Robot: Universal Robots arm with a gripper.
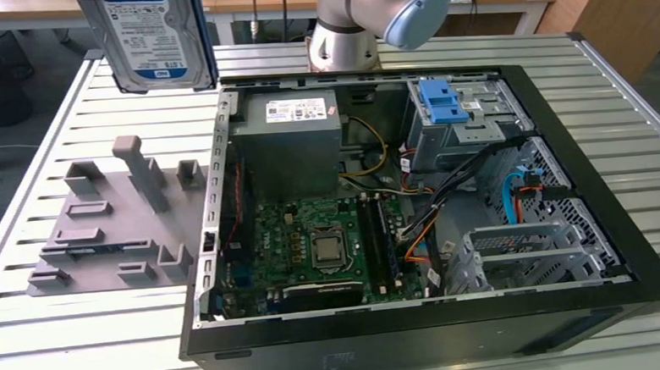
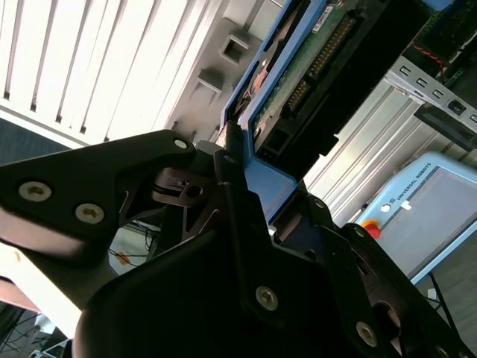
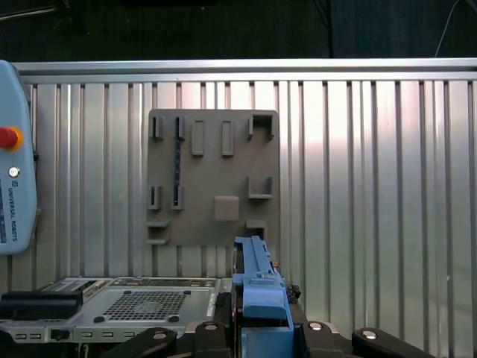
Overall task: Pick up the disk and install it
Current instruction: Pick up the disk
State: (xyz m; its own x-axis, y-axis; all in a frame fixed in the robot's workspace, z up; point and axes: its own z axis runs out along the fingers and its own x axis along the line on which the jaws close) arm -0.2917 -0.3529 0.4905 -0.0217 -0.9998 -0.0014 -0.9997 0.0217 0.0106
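The disk [image 1: 153, 37], a silver drive with a blue-and-white label in a blue carrier bracket, hangs upright high above the table at the exterior view's upper left, beyond the computer case's corner. In the second wrist view my gripper [image 2: 235, 160] is shut on the disk [image 2: 313, 67] by the edge of its blue bracket, and the drive's circuit-board side shows. In the first wrist view the blue bracket edge of the disk [image 3: 257, 283] sticks up between the black fingers [image 3: 216, 317], reaching the lower edge of the grey fixture plate [image 3: 216, 179].
An open computer case [image 1: 604, 247] lies on the slatted metal table [image 1: 44, 336], with a silver drive cage and its blue latch [image 1: 444, 103] at the far right corner. The grey fixture plate [image 1: 96, 240] sits left of the case. A teach pendant [image 3: 15, 186] lies nearby. The arm's base [image 1: 345, 40] stands behind the case.
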